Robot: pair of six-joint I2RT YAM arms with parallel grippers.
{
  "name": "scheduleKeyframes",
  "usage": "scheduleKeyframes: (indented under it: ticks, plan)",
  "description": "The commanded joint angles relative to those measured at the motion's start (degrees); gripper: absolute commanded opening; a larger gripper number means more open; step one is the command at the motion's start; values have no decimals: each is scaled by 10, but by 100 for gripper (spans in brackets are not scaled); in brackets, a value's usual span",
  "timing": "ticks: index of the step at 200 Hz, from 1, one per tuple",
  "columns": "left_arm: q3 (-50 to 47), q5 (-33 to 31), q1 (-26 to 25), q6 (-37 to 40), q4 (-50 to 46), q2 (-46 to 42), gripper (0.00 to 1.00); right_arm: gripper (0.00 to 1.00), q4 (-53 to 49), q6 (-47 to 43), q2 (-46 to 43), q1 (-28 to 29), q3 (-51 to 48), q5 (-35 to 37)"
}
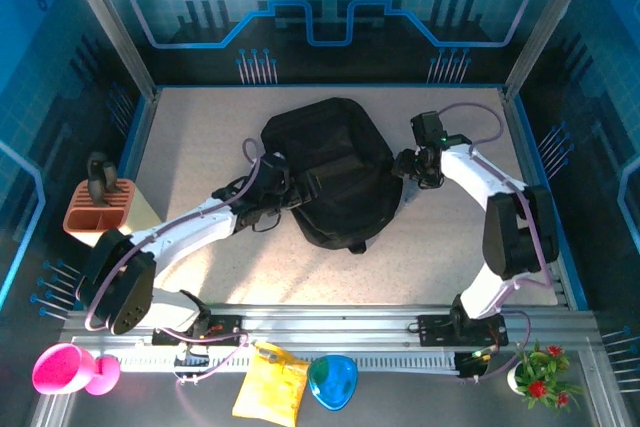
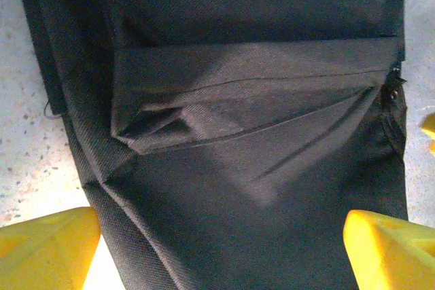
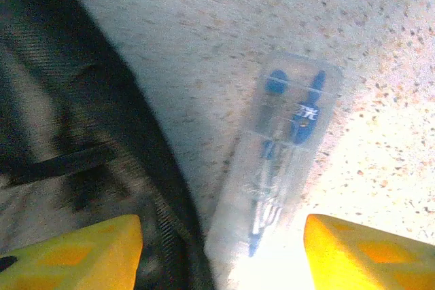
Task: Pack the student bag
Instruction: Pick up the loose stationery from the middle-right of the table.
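Top view blue-tinted, sharp; right wrist blurry w/ glare blown out on table point(image 3: 380, 168); student bag point(image 2: 272, 188) dim, soft

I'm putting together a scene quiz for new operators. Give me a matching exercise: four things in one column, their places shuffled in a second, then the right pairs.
Things
1. student bag
2. clear case with a blue tool inside
3. yellow pouch
4. potted plant

Places
A. bottom right corner of the top view
B. middle of the table
C. flat on the tabletop, right beside the bag's edge
D. bottom of the top view, left of centre

Pairs: 1-B, 2-C, 3-D, 4-A
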Motion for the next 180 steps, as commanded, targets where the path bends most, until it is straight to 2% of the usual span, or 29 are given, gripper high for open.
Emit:
scheduleKeyframes:
  ticks: [1,33,106,161,180]
  plan:
    - [36,-10,9,46,-29,-15,94,65,-26,41,39,-19,21,29]
    - [46,-4,18,62,-28,-15,95,64,-27,36,97,-34,53,-7]
    - [50,1,35,78,-34,-15,97,67,-69,-20,163,-31,102,-19]
    - [62,7,47,91,-42,-12,98,54,-98,-72,157,-44,80,-3]
    - [63,10,49,93,-40,-10,98,55,-106,-85,153,-44,73,-9]
